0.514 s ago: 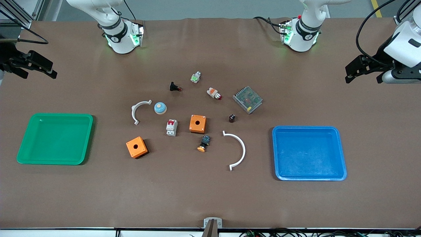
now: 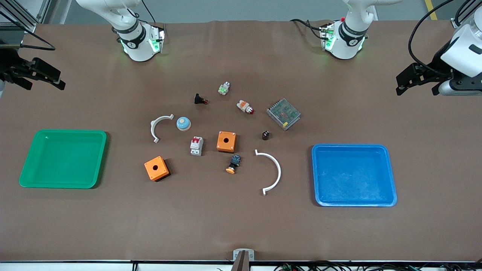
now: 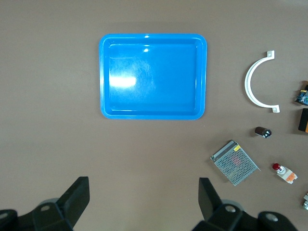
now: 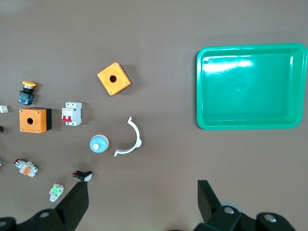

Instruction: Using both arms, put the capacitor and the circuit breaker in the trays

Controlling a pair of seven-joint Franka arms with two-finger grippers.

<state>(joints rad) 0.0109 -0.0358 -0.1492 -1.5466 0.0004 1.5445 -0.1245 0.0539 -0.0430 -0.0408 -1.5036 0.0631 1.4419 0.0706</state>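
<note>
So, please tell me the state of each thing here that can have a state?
left gripper: open, holding nothing, up in the air
right gripper: open, holding nothing, up in the air
blue tray: empty
green tray: empty
capacitor: on the table, untouched
circuit breaker: lying on the table, untouched

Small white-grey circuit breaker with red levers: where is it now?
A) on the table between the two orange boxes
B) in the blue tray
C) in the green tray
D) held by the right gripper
A: the white-grey circuit breaker lies on the brown table, with one orange box beside it and the other orange box nearer the camera.
</note>
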